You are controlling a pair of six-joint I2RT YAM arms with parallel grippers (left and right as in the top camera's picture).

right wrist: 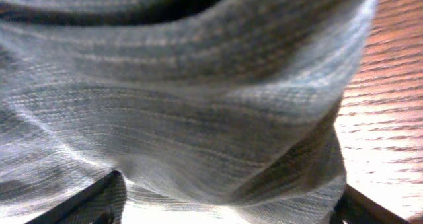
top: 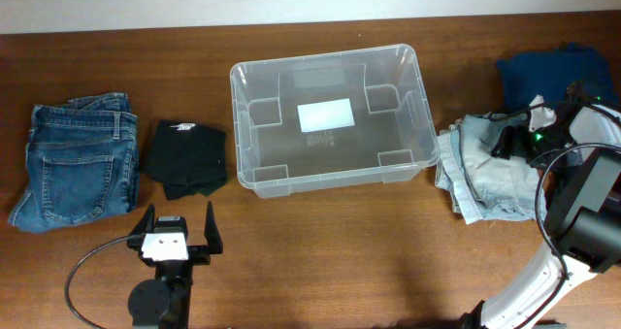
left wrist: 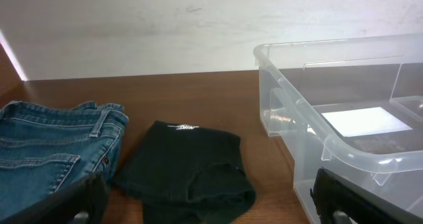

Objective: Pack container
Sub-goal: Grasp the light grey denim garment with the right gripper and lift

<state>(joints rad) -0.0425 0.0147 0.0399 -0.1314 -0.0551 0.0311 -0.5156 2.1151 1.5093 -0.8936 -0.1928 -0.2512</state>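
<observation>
The clear container (top: 330, 147) stands empty at the table's middle, a white label on its base. It also shows in the left wrist view (left wrist: 344, 69) at the right. My left gripper (top: 178, 234) is open and empty near the front edge, below a folded black garment (top: 186, 157) that lies between its fingers (left wrist: 211, 211) in the wrist view. My right gripper (top: 505, 140) is down on a crumpled light grey-blue garment (top: 485, 174). In the right wrist view its fingers (right wrist: 225, 207) are spread wide, with that fabric (right wrist: 198, 98) bunched between them.
Folded blue jeans (top: 78, 159) lie at the far left and show in the left wrist view (left wrist: 46, 145). A dark blue garment (top: 558, 72) lies at the back right, behind the right arm. A white wall runs along the table's far edge.
</observation>
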